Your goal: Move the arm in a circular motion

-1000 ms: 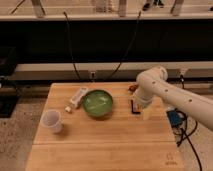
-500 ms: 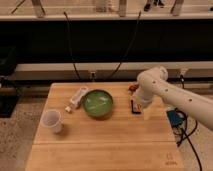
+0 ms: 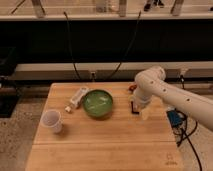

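1. The arm (image 3: 172, 95), glossy white with thick rounded segments and small dark dots, reaches in from the right edge over the right side of the wooden desk (image 3: 100, 145).
2. Its bulbous joint sits high near the desk's back right corner, and the end bends downward from there.
3. The gripper (image 3: 144, 114) hangs at the arm's lower end, some way above the desk to the right of the green bowl (image 3: 98, 103).
4. Whether the jaws are wide or narrow, I cannot tell; nothing shows clearly between them.
5. A small dark item (image 3: 133, 107) lies just beside the gripper.
6. A white cup (image 3: 52, 121) stands near the left edge; a white packet (image 3: 78, 96) lies just left of the bowl.
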{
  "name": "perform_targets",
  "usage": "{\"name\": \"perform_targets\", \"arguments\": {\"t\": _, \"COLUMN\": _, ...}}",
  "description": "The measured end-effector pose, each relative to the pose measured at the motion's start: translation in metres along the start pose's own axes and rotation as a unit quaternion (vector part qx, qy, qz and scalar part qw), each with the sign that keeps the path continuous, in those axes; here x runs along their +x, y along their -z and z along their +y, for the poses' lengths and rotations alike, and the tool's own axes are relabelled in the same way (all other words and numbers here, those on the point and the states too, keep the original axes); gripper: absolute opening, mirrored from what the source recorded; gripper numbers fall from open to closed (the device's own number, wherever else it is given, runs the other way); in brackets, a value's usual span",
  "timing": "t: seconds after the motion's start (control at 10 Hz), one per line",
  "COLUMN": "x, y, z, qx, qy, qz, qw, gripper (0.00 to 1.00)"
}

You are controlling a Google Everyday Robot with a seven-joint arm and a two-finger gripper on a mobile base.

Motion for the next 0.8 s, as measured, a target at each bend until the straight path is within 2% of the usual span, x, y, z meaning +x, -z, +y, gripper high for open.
{"name": "perform_targets", "arguments": {"t": 0.2, "x": 0.003, "y": 0.0, "z": 0.002, "qx": 0.0, "qy": 0.005, "qz": -0.001, "qw": 1.0, "gripper": 0.8}}
{"name": "perform_targets", "arguments": {"t": 0.8, "x": -0.013, "y": -0.002, "z": 0.003, "qx": -0.005, "qy": 0.02, "qz": -0.006, "qw": 0.9998, "gripper": 0.8}}
